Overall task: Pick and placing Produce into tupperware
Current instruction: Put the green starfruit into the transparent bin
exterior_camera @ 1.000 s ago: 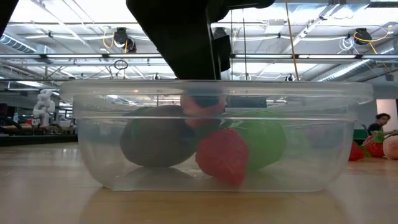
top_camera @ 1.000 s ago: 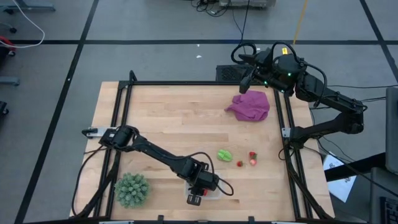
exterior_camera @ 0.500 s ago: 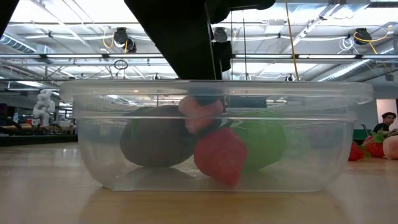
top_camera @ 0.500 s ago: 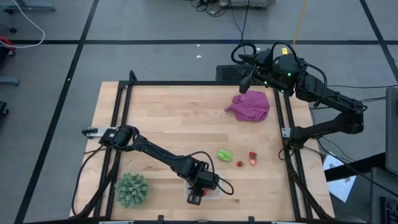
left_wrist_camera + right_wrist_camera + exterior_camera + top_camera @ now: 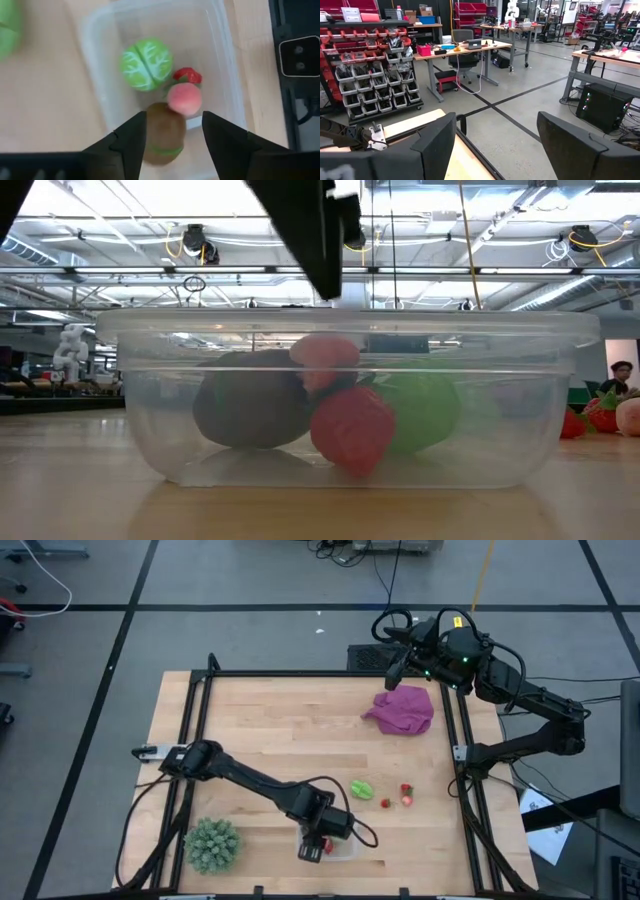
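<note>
Produce [image 5: 172, 105] lies in tupperware [image 5: 227, 65] beneath the left claw [image 5: 172, 137].

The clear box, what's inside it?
Inside the tupperware lie a light-green piece, a brown kiwi, a pink peach-like piece and a red strawberry, partly hidden behind the peach. The open left gripper hangs above.

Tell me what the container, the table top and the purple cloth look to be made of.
Container: clear, slightly glossy plastic by the look; the produce inside shows through its walls. Table top: pale wood, probably butcher block, with visible plank lines and a matte finish. Cloth: soft fabric, going by its crumpled folds; the weave cannot be told.
</note>
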You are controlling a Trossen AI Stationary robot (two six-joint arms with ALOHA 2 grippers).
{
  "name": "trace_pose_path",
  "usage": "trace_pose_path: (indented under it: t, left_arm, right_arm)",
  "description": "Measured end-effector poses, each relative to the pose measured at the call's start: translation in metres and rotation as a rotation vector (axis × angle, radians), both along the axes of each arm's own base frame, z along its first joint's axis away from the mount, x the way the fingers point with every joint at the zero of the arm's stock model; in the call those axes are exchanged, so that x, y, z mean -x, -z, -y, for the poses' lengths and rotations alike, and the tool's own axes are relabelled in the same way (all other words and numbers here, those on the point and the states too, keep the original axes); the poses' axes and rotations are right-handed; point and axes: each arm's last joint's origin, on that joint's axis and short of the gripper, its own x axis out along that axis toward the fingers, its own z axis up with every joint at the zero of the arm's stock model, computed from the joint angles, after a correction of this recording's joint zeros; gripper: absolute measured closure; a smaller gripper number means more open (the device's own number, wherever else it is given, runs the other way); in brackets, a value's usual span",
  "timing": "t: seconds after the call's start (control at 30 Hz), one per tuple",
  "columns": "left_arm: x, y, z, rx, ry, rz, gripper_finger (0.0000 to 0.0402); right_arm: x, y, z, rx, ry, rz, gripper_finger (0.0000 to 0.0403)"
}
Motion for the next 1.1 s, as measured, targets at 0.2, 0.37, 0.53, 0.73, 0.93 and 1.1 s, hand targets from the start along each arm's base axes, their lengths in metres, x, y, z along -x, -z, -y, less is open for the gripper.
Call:
trace_pose_path:
  t: [0.2, 0.37, 0.53, 0.73, 0.93, 1.1]
  left_arm:
    - [0.004, -0.021, -0.007, -0.205, 0.054, 0.028, 0.0214]
    - [-0.002, -0.021, -0.03, -0.286, 0.096, 0.036, 0.0215]
    - [-0.013, -0.021, -0.066, -0.289, 0.077, 0.029, 0.0215]
    - [-0.028, -0.015, -0.097, -0.247, 0.14, 0.101, 0.0215]
    - [-0.037, -0.006, -0.107, -0.279, 0.227, 0.179, 0.0215]
    - [-0.043, -0.004, -0.119, -0.275, 0.257, 0.224, 0.0215]
  right_arm:
    - [0.0, 0.0, 0.0, 0.011, -0.001, -0.007, 0.0135]
    - [0.0, 0.0, 0.0, 0.036, -0.003, -0.025, 0.0135]
    - [0.0, 0.0, 0.0, 0.078, 0.003, -0.054, 0.0135]
    - [0.0, 0.0, 0.0, 0.119, -0.001, -0.083, 0.0135]
    - [0.001, 0.0, 0.002, 0.152, 0.002, -0.108, 0.0135]
    - [0.001, 0.0, 0.002, 0.183, 0.002, -0.13, 0.0135]
